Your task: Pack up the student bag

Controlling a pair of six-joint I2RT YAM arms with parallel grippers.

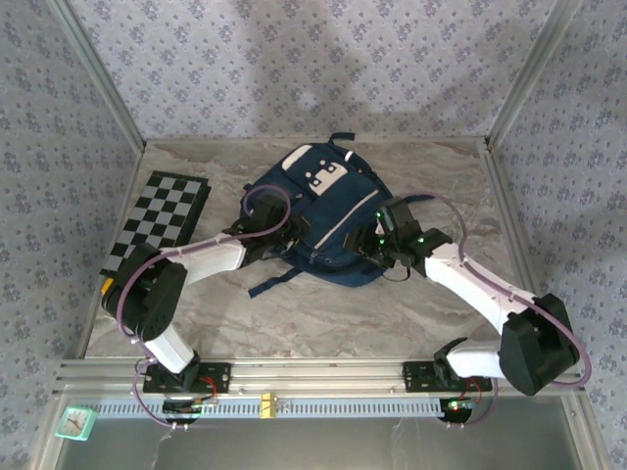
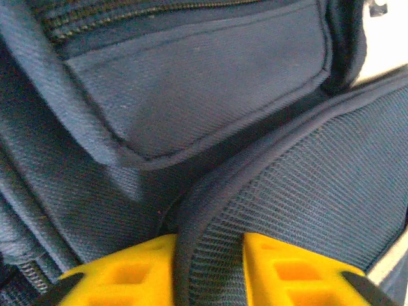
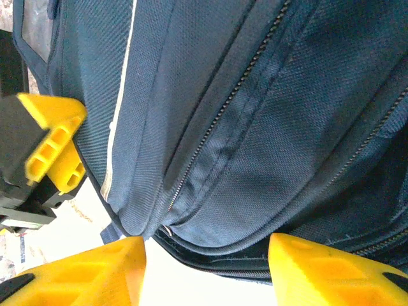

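Soft navy fabric will likely sag, so take the bag (image 1: 328, 211), lying mid-table, by bound edges: your left gripper (image 2: 209, 258) closes on the front panel's edge, your right gripper (image 3: 207, 255) gapes astride the zip seam (image 3: 210, 127).

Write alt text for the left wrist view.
Close up, the left tool has the bound edge of the navy bag's ribbed front panel between its two yellow fingers. Above the edge lie a fabric flap of the bag and, along the top edge, a closed zip.
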